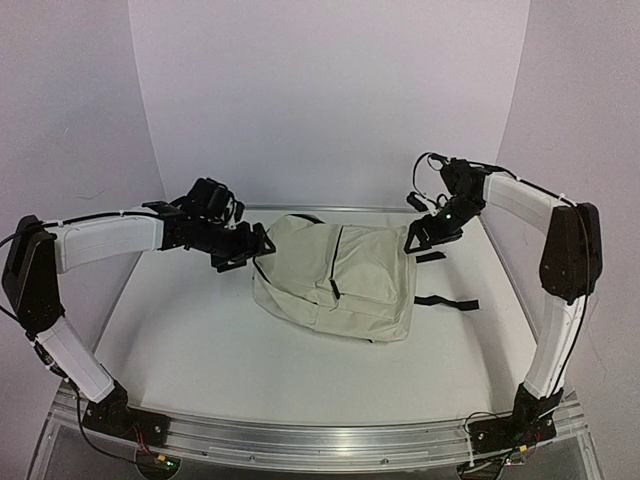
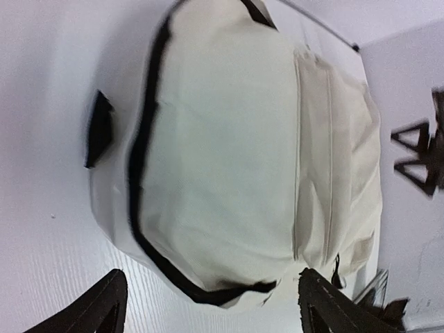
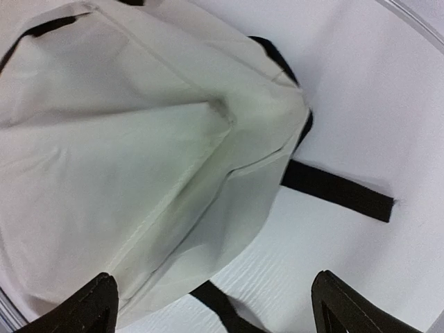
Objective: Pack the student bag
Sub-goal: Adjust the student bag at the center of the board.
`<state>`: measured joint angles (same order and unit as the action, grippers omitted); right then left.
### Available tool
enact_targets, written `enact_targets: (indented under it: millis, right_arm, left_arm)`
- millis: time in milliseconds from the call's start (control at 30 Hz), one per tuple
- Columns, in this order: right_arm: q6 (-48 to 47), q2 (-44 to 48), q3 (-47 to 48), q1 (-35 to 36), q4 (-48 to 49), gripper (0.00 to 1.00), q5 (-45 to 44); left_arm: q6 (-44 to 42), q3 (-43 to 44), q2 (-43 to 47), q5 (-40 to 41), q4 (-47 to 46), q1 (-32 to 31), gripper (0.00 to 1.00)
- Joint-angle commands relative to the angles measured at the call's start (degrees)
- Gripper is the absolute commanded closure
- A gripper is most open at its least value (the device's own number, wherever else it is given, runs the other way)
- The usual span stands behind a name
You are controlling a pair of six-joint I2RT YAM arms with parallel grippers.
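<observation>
Student bag (image 1: 335,280) lies flat on table (image 1: 200,350). Left gripper (image 1: 250,250) and right gripper (image 1: 415,240) at its two ends, both wide, empty. Risk: a pinch on loose fabric may drag the bag.

1 overhead and 2 close wrist views share the bag (image 1: 335,275)

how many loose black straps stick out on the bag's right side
2: a short strap farther back, a longer strap farther forward, both beside the student bag. More may be hidden underneath.
</observation>
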<state>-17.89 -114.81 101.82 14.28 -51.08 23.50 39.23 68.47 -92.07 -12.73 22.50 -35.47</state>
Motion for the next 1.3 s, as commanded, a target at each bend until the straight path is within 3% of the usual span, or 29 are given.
enact_targets:
  millis: [0, 167, 267, 333, 467, 600, 767, 833, 933, 967, 1033, 1133, 1267]
  right_arm:
    - [1.29, 5.44, -6.50, 0.38, -0.52, 0.03, 8.43]
    - [2.91, 5.22, -10.13, 0.39, -0.60, 0.04, 12.75]
    - [3.46, 5.21, -10.67, 0.39, -0.61, 0.04, 13.33]
    - [3.84, 5.21, -10.61, 0.39, -0.67, 0.04, 13.42]
    - [3.91, 6.27, -12.11, 0.39, -1.70, 0.04, 13.59]
    - [4.00, 7.79, -16.92, 0.38, -1.39, 0.04, 15.53]
    - [3.14, 8.38, -17.36, -0.02, -1.46, 0.03, 17.37]
    - [1.96, 9.52, -17.94, -1.01, -1.48, 0.02, 18.29]
    - [1.28, 10.57, -19.70, -2.67, -1.56, 0.02, 19.41]
    - [1.22, 10.78, -20.17, -3.38, -1.57, 0.02, 19.86]
    - [1.05, 11.37, -20.99, -4.57, -1.51, 0.02, 20.71]
    - [0.84, 12.16, -21.51, -5.08, -1.47, 0.02, 21.03]
    - [0.48, 12.50, -21.88, -5.06, -1.39, 0.02, 20.13]
  left_arm:
    - [3.54, 1.68, -0.16, 7.11, -1.38, 4.37, 0.12]
    - [-0.51, 12.56, -12.67, 0.86, 0.73, 5.61, 0.03]
    - [-0.86, 16.56, -19.09, -3.19, -1.13, 5.55, 0.04]
    - [-0.70, 18.31, -22.34, -4.49, -2.17, 5.64, 0.14]
    - [-2.57, 24.26, -25.63, -7.04, -1.04, 4.92, 0.61]
    - [-7.99, 32.46, -22.33, -2.69, 3.33, 1.16, 0.95]
    - [-11.74, 49.22, -18.25, -1.39, 4.44, -1.77, 1.00]
    - [-14.03, 61.45, -22.68, -9.86, 4.59, -4.72, 1.00]
    - [-18.89, 87.89, -33.15, -15.64, 10.94, -9.69, 1.00]
    - [-18.13, 89.95, -34.05, -16.94, 9.78, -10.16, 1.00]
    - [-16.85, 84.35, -30.29, -16.18, 2.74, -10.33, 1.00]
    - [-15.24, 63.14, -20.37, -8.60, -9.18, -9.13, 1.00]
    - [-7.94, 50.93, -14.71, 1.31, -5.56, -3.95, 1.00]
